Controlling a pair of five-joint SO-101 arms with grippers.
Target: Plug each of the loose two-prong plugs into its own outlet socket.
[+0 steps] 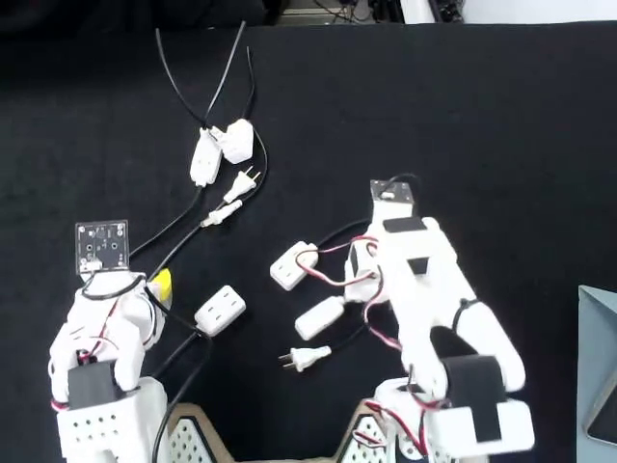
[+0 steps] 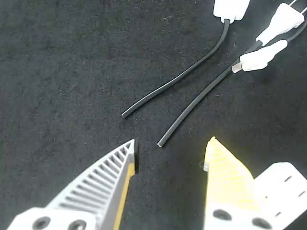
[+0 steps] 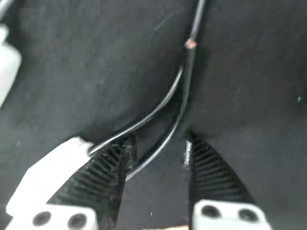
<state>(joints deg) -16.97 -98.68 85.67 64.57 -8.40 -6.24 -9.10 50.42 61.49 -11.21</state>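
Both arms sit at the near edge of the black table (image 1: 482, 116); the left pincer (image 2: 170, 153) is wide open with nothing in it, its grey finger (image 2: 110, 175) and yellow finger (image 2: 223, 175) well apart, hovering just short of two cut cable ends (image 2: 125, 114) that lie on the cloth; a white socket block (image 2: 283, 182) sits right beside the yellow finger, and from the high view that same block (image 1: 220, 311) is just to the side of the left arm; further out from that pincer are two small white plugs (image 2: 283, 19), close together, prongs bare, not in any socket; from above they lie near the middle of the table (image 1: 241, 183); the right pincer (image 3: 157, 148) is open too, black fingers apart with a thin black cable (image 3: 184, 81) running through the gap; it's not clamped on it as far as I can see; a white plastic piece (image 3: 48, 175) lies just beside one finger, can't tell if it's a plug or a socket; two more socket blocks (image 1: 294, 265) sit next to the right arm, and one loose plug (image 1: 304, 359) lies near the front edge, prongs pointing toward the left arm; at the far side two white pieces (image 1: 236, 142) touch each other, can't tell whether they're joined.
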